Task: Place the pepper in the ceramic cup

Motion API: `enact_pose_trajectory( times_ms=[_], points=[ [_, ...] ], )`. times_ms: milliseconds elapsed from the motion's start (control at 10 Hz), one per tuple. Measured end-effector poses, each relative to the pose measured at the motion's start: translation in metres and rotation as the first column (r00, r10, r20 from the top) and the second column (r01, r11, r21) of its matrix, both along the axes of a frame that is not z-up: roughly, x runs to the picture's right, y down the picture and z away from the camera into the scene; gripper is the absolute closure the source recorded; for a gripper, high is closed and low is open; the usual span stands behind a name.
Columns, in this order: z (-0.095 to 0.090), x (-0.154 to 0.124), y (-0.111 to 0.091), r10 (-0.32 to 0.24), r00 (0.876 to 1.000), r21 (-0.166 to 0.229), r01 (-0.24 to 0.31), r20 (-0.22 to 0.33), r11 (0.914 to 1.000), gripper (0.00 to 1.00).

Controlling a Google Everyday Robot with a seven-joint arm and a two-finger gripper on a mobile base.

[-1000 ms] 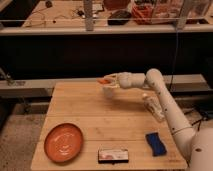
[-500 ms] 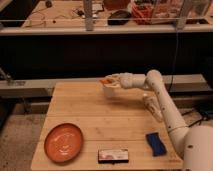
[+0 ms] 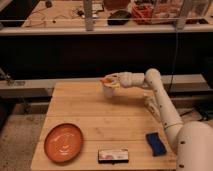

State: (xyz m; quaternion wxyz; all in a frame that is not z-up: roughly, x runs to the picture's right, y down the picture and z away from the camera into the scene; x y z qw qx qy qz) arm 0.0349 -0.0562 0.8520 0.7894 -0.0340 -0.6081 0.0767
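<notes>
The small orange pepper [image 3: 105, 80] lies level just above the rim of the white ceramic cup [image 3: 108, 90], which stands near the far edge of the wooden table [image 3: 95, 117]. My gripper [image 3: 111, 82] reaches in from the right, right over the cup, and is opening to release the pepper. The arm [image 3: 155, 87] covers the cup's right side.
A large round orange plate [image 3: 64, 142] sits at the front left. A flat labelled box [image 3: 112, 155] lies at the front edge. A blue sponge [image 3: 156, 143] lies at the front right. A pale object [image 3: 149, 104] lies by the arm on the right.
The gripper with the pepper has shifted slightly right and settled lower over the cup. The other things have not moved.
</notes>
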Motion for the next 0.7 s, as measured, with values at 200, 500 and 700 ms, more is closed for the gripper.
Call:
enact_pose_trajectory(
  times_ms=[200,500,700],
  points=[
    [0.0008,-0.0001,-0.0005,-0.008,1.0,0.0,0.008,0.001,1.0,0.35],
    [0.0026,-0.0009,-0.0036,-0.023,1.0,0.0,0.023,0.001,0.9997,0.2],
    [0.0019,-0.001,-0.0033,-0.046,0.999,0.002,0.046,-0.004,0.9989,0.2]
  ],
)
